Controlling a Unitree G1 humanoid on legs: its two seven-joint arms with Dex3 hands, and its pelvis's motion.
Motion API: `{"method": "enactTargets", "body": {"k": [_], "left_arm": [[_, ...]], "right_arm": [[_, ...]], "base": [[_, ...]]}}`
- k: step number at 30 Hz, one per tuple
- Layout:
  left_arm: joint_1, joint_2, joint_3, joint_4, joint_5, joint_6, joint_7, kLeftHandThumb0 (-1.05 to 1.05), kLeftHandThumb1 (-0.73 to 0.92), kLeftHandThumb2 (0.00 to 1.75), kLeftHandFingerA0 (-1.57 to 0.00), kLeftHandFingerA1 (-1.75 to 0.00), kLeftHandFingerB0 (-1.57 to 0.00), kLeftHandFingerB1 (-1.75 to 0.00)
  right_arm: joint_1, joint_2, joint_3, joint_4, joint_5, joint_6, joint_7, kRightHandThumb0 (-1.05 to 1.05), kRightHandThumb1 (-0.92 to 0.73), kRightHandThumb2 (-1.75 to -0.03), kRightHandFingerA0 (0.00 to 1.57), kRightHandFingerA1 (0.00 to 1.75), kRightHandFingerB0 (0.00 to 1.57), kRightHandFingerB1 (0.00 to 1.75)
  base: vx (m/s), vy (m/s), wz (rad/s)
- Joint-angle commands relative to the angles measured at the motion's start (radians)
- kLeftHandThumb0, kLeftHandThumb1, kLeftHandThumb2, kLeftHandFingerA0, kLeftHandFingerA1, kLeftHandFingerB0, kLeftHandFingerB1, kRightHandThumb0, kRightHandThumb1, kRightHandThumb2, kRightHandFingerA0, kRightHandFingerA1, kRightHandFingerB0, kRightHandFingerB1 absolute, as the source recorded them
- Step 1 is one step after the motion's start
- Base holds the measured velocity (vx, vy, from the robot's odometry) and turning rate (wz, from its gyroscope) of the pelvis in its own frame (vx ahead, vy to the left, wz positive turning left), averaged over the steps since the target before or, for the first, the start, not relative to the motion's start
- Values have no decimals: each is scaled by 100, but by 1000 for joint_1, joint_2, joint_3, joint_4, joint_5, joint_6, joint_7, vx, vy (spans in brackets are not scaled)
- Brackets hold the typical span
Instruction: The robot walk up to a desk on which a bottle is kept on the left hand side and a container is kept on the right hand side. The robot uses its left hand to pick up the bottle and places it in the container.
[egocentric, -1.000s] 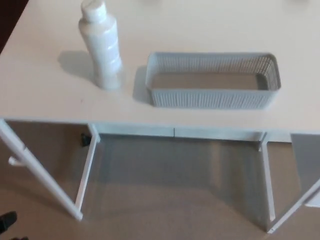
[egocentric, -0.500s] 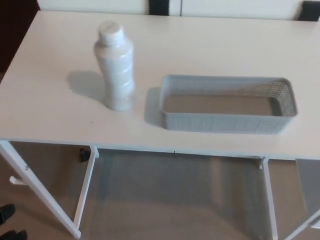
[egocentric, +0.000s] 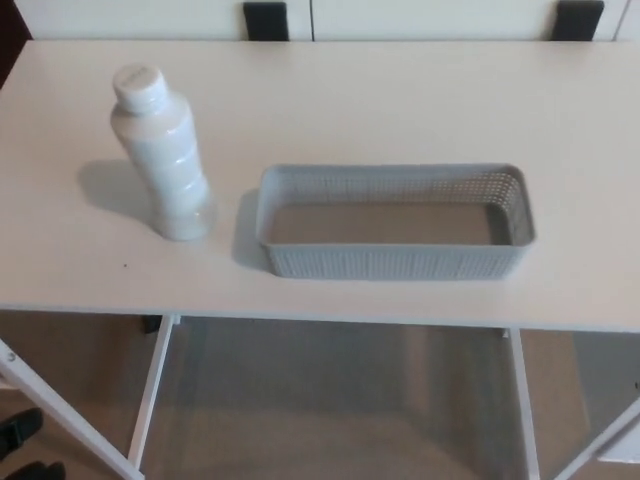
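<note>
One white bottle (egocentric: 162, 152) stands upright on the left of the white desk (egocentric: 380, 95), capped. Just beside it, to the right, one empty grey mesh container (egocentric: 395, 221). Only the left robot hand shows, at the bottom left edge, fingers apart.

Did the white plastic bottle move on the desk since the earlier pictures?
No. The white plastic bottle stands upright just left of the grey mesh basket, with the same gap as before; the whole picture shifted, so the camera moved.

Desk's right side beyond frame edge
</note>
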Motion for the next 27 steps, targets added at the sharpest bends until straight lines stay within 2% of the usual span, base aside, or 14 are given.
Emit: {"method": "enactTargets", "body": {"k": [1, 2, 5, 6, 22, 25, 26, 27], "left_arm": [[-4, 24, 2, 12, 8, 1, -9, -22, 49, 93, -47, -61, -13, -47], [-4, 26, 0, 13, 10, -1, -12, -29, 70, 63, -57, -42, -25, -31], [-7, 34, -4, 20, 11, -7, -23, -30, 70, 63, -56, -42, -24, -31], [-8, 35, -5, 22, 11, -8, -24, -30, 71, 63, -57, -42, -25, -32], [-18, 43, -14, 20, 18, -4, -23, -30, 75, 63, -61, -43, -29, -32], [-13, 45, 4, 16, 5, 7, -18, -32, 71, 63, -54, -42, -26, -32], [-11, 38, 24, 0, -7, 26, 9, -22, 49, 93, -42, -60, -12, -47], [-10, 33, 33, -8, -13, 35, 23, -22, 49, 93, -42, -60, -12, -47]], "right_arm": [[14, -11, 9, -14, -12, -7, 6, -20, -49, -91, 34, 58, 21, 52], [11, -12, 9, -10, -12, -5, 6, -19, -49, -91, 35, 58, 22, 52], [18, -12, 14, -28, -12, 9, 3, -19, -49, -91, 36, 59, 22, 52], [14, -12, 15, -22, -17, 10, -2, -21, -68, -59, 47, 46, 35, 40], [5, -15, 21, -16, -30, 24, -15, -20, -67, -59, 46, 46, 36, 39], [2, -15, 25, 6, -32, 15, -9, -21, -67, -59, 47, 46, 37, 40], [5, -13, 25, 11, -34, 8, -11, -20, -67, -59, 48, 48, 37, 40], [7, -13, 24, 14, -34, 4, -10, -20, -67, -59, 48, 48, 37, 40]], "base": [[62, 144, 11], [46, 154, 58], [8, 217, -2], [30, 95, -3], [16, 15, 1], [0, 0, 0], [0, 0, 0], [0, 0, 0]]}}
